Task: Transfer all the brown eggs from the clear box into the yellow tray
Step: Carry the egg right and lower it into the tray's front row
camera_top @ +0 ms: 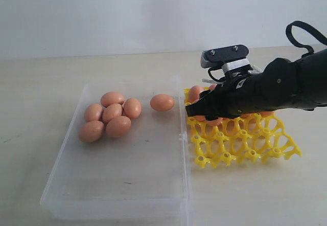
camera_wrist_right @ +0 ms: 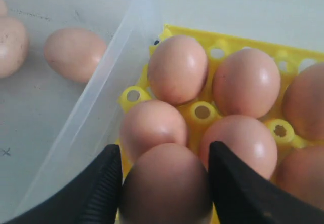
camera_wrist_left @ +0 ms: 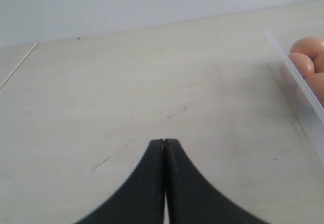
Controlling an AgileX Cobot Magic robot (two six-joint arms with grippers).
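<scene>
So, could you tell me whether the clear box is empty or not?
Not empty: seven eggs lie in the box, six clustered, one apart.

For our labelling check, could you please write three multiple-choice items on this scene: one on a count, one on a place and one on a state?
1. How many brown eggs lie in the clear box? A five; B seven; C nine.
2. The right claw is over: A the clear box; B the yellow tray; C neither.
3. The left claw is: A wide open; B shut on an egg; C shut, empty.
Key: B, the exterior view shows six clustered and one apart; B, the tray lies beneath it; C, it is closed tight with nothing between.
</scene>
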